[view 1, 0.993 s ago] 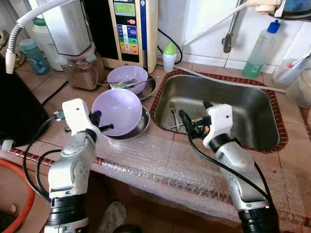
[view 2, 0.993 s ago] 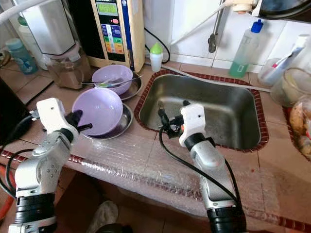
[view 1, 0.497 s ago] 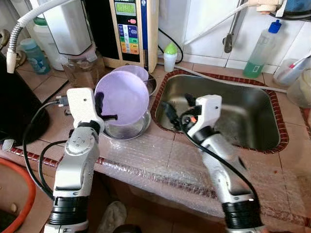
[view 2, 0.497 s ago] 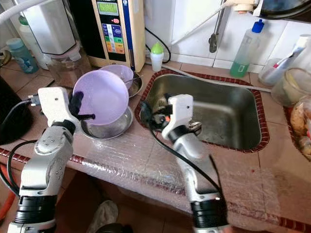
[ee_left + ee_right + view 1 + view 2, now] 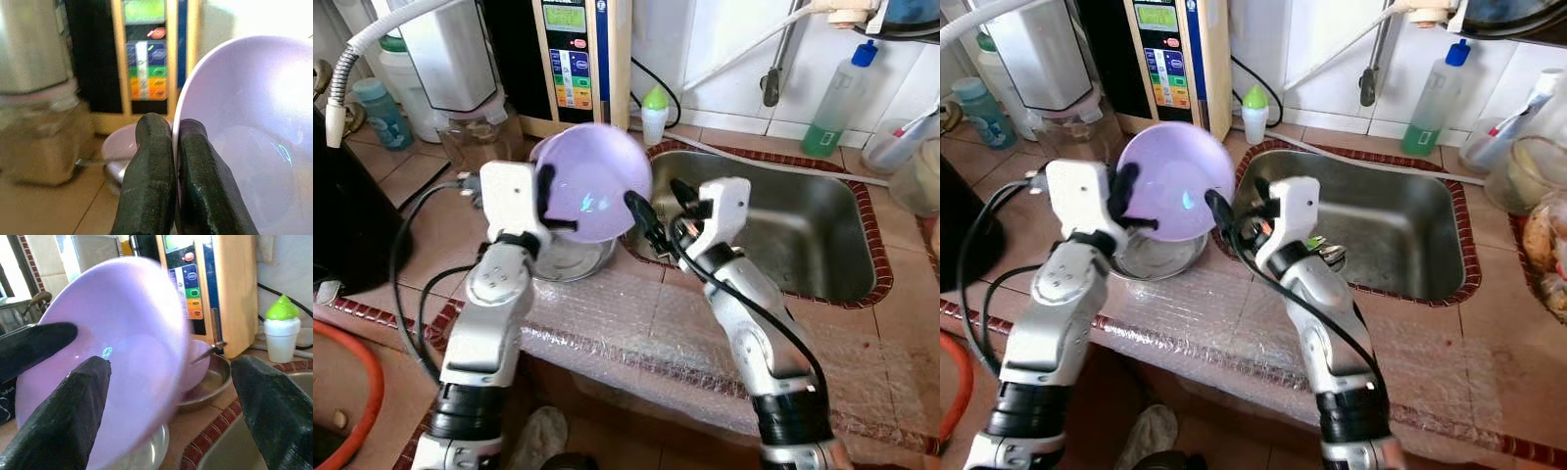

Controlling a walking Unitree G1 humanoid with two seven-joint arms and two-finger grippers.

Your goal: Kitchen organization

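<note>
A lilac bowl (image 5: 592, 181) hangs tilted on its side above a steel plate (image 5: 563, 262), near the sink's (image 5: 803, 211) left rim. My left gripper (image 5: 546, 196) is shut on the bowl's rim, one finger on each side of it (image 5: 175, 128). My right gripper (image 5: 658, 206) is open at the bowl's open side, its fingers (image 5: 83, 401) spread around the bowl's right side. A second lilac bowl (image 5: 201, 363) with a spoon in it sits on a steel dish behind.
A water ioniser (image 5: 570, 59) and a blender jar (image 5: 475, 137) stand at the back left. A green-capped white bottle (image 5: 654, 116) and a green soap bottle (image 5: 834, 103) line the wall. Cutlery (image 5: 1327, 253) lies in the sink. Bubble wrap (image 5: 646, 323) covers the counter's front edge.
My left gripper has lifted the lilac bowl off the steel plate, tilted it and carried it right toward the sink. My right gripper has moved left from the sink to the bowl.
</note>
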